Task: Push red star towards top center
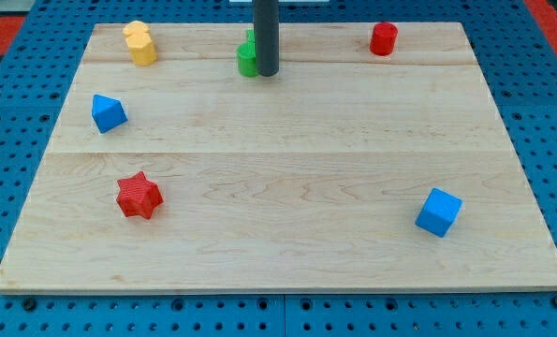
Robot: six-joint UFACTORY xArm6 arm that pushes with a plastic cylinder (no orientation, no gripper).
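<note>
The red star (139, 196) lies on the wooden board (287, 178) at the view's lower left. My tip (267, 72) stands near the view's top centre, touching or just right of a green block (248, 56) that the rod partly hides. The tip is far up and to the right of the red star.
A yellow block (140, 43) sits at the top left. A red cylinder-like block (383, 38) sits at the top right. A blue wedge-like block (108, 113) lies at the left. A blue cube (438, 212) lies at the lower right. A blue pegboard (16, 112) surrounds the board.
</note>
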